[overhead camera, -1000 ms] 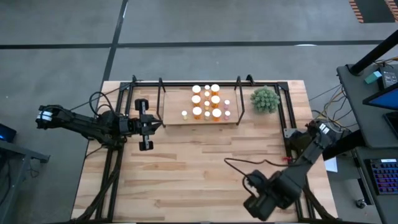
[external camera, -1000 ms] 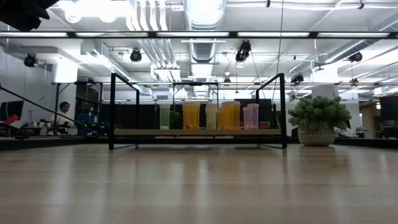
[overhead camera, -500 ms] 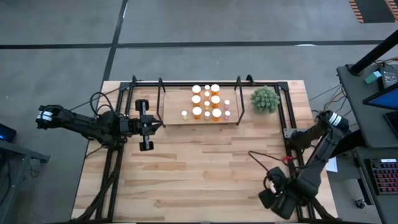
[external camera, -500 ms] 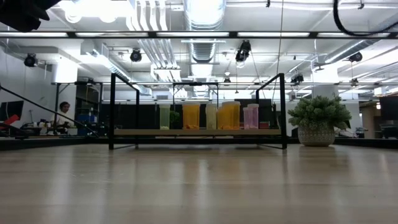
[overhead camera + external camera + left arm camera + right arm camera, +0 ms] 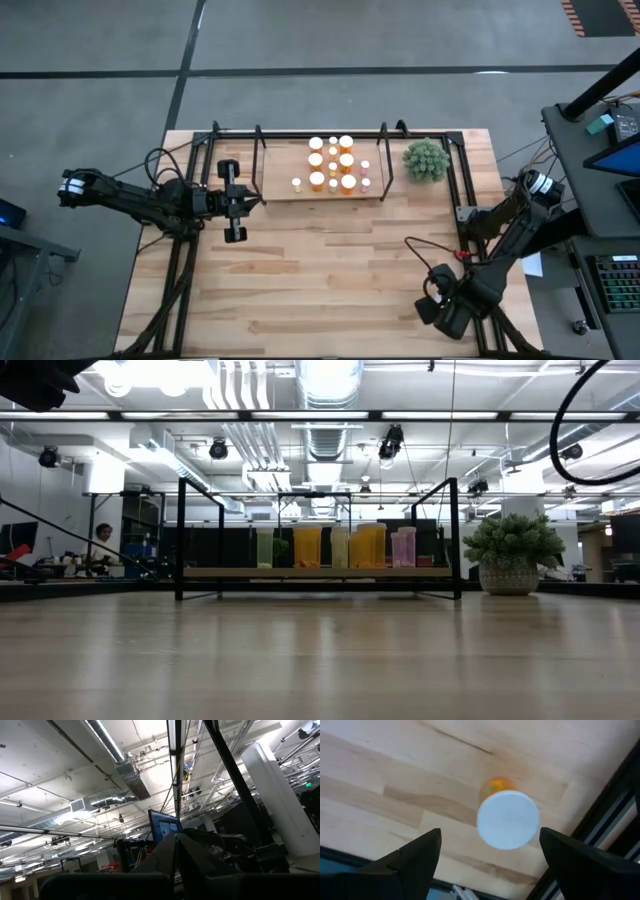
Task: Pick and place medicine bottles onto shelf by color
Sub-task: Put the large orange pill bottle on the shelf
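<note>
The main risk, as I judge it, lies at the near right corner of the table (image 5: pixel 300 290), where the right gripper (image 5: pixel 490 852) hangs with its fingers spread wide above an orange bottle (image 5: pixel 508 818) with a white cap. That bottle stands upright close to the table's edge and to the black frame rail beside it, so a descent that comes in off-centre could tip it or push it off the edge, and one finger could strike the rail before the jaws close. From the overhead camera the arm hides this bottle, so only the wrist camera can confirm the alignment. A second risk is at the shelf (image 5: pixel 275 190), a narrow light board within black uprights at the far side: the bottles (image 5: pixel 333 165) already there stand tightly grouped, orange ones in the middle, paler ones on each side, so a new one set down carelessly could topple its neighbours or land in the wrong colour group. A potted plant (image 5: pixel 427 159) sits just right of the shelf. The left gripper (image 5: pixel 232 200) waits beside the shelf's left end with its fingers closed on nothing. The tabletop is pale butcher-block wood; beyond it lies a grey concrete floor, an open ceiling with ducts and lights, and a person seated far off at the left.
</note>
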Controlling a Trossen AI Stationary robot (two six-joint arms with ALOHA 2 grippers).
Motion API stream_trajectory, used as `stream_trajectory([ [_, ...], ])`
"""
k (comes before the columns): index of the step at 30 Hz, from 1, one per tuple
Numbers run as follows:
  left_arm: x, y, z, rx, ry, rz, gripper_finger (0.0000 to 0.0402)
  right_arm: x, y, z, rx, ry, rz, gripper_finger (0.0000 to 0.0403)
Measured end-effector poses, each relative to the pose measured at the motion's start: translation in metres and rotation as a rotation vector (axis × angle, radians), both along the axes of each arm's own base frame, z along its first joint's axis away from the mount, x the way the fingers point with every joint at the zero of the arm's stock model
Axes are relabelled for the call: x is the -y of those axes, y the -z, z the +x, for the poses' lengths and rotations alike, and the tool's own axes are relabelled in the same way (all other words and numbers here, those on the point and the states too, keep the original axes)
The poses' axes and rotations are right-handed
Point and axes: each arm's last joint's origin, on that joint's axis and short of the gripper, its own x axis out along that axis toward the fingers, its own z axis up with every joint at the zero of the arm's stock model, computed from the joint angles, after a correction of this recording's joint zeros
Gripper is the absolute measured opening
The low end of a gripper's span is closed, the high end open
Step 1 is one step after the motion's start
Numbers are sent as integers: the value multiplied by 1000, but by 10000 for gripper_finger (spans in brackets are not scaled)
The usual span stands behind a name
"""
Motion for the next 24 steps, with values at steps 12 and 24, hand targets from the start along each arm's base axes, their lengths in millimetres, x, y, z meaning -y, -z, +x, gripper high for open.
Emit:
stream_trajectory([
  [12,0,0,0,0,0,0,2,5,22,-4,-11,0,-10,308],
  [24,0,0,0,1,0,-1,2,4,25,-3,-35,23,-21,192],
])
